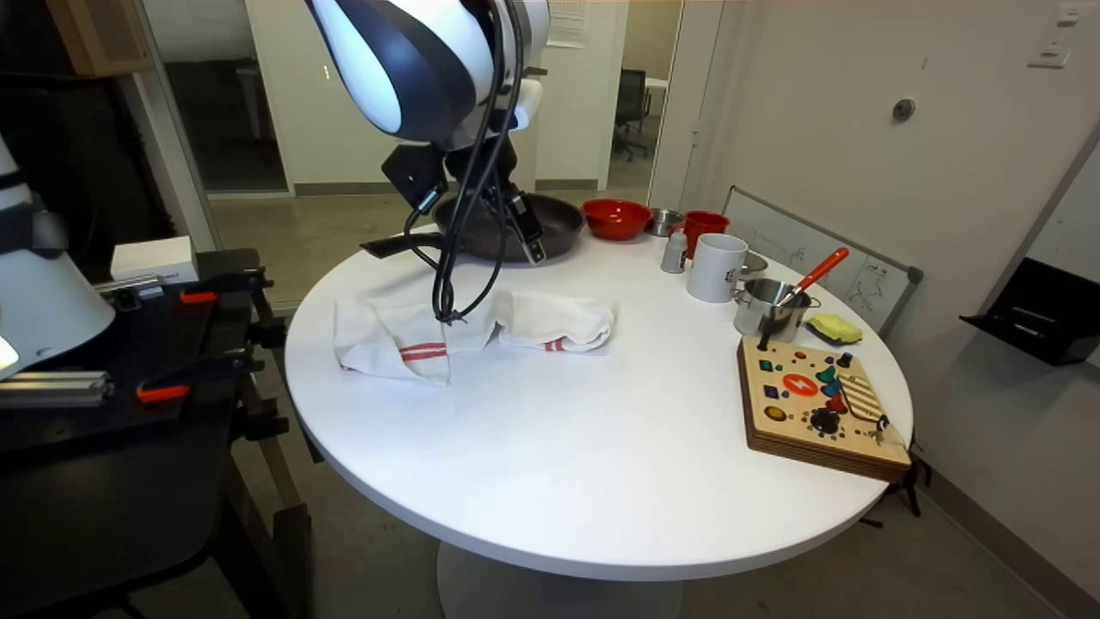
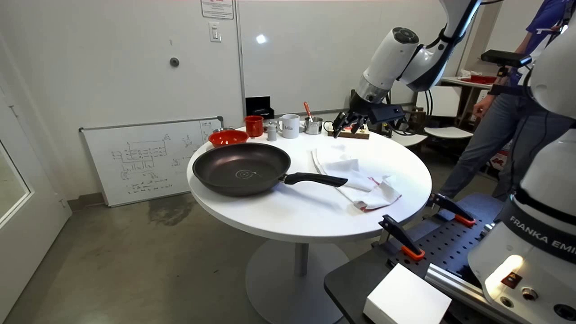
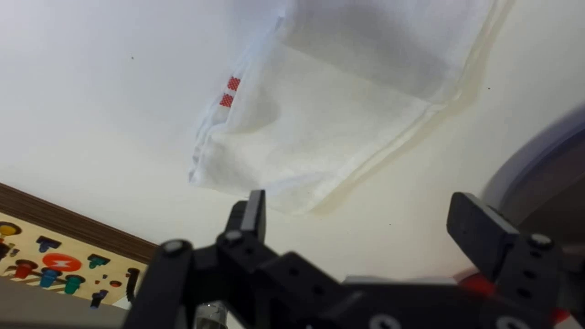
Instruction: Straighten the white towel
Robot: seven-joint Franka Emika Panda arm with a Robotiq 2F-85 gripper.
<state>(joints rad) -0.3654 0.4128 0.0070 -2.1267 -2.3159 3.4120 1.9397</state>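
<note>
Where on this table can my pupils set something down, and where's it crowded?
In an exterior view, bare tabletop runs from the white towel to the wooden board and the near rim. The back is crowded, from frying pan past red bowl and white mug to steel pot.

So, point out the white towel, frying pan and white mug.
White towel (image 3: pixel 333 109), in wrist view: upper face.
Frying pan (image 2: pixel 243 173), in an exterior view: inner bottom.
White mug (image 1: pixel 715 271), in an exterior view: outer side.
</note>
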